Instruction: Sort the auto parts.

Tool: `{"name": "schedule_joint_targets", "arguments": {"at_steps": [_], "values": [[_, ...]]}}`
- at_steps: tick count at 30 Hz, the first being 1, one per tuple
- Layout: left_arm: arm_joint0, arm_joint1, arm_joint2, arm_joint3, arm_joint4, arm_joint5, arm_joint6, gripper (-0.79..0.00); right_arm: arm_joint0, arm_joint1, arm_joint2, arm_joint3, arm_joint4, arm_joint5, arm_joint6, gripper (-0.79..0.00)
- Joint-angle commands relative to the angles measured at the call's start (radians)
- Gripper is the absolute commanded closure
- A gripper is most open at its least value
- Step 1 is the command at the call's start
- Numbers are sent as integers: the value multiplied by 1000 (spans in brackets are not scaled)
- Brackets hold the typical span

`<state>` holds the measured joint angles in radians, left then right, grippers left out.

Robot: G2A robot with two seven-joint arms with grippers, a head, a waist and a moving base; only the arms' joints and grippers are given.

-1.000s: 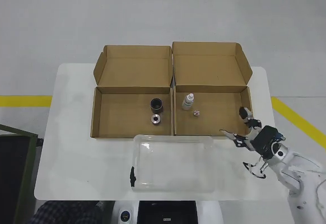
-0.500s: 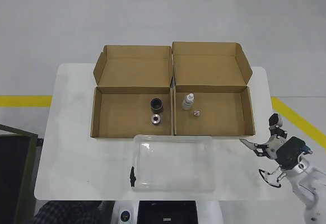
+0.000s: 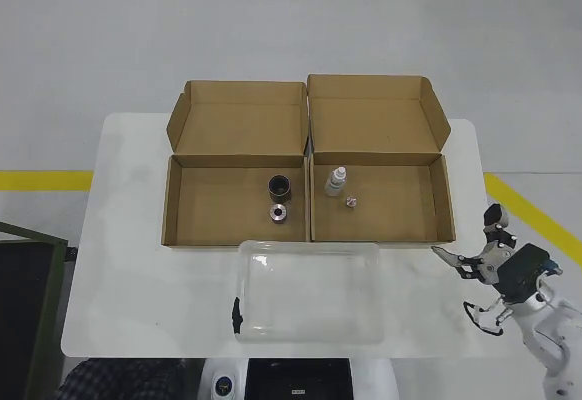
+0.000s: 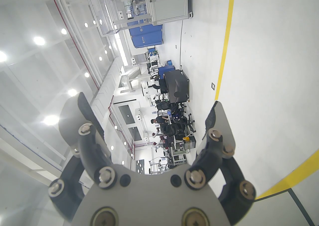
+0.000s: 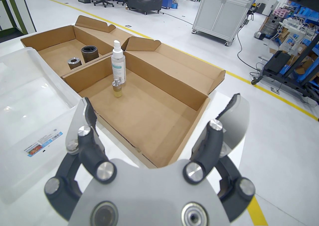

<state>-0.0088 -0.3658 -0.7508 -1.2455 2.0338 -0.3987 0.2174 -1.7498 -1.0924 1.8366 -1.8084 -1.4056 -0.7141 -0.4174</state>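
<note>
Dark item (image 3: 236, 316) at clear bin (image 3: 311, 300) edge: could not identify. Right gripper (image 5: 162, 105) spread wide, empty, near right box (image 3: 401, 205) corner. Left gripper (image 4: 149, 102) wide apart, empty. Black sleeve (image 3: 278, 186) and metal ring (image 3: 278, 212) sat in left box (image 3: 211, 205); spray bottle (image 3: 335, 180) and small vial (image 3: 350, 200) in right box.

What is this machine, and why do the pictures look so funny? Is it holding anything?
It is a robot with two arms, each ending in a two-fingered claw. One picture looks down on a table from above. The other two come from cameras on the wrists, so you see the left gripper and right gripper up close. Both are open and hold nothing. On the table are a clear tub and two cardboard boxes. In one box sit a dark tube and a metal ring; in the other box, a spray bottle and a small bottle.
</note>
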Motion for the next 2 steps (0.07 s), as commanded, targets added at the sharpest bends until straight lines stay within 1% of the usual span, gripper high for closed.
{"name": "schedule_joint_targets", "arguments": {"at_steps": [1, 2], "values": [[0, 0, 0, 0, 0, 0, 0, -785, 0, 0, 0, 0, 0, 0, 0, -785], [0, 0, 0, 0, 0, 0, 0, -784, 0, 0, 0, 0, 0, 0, 0, -785]]}}
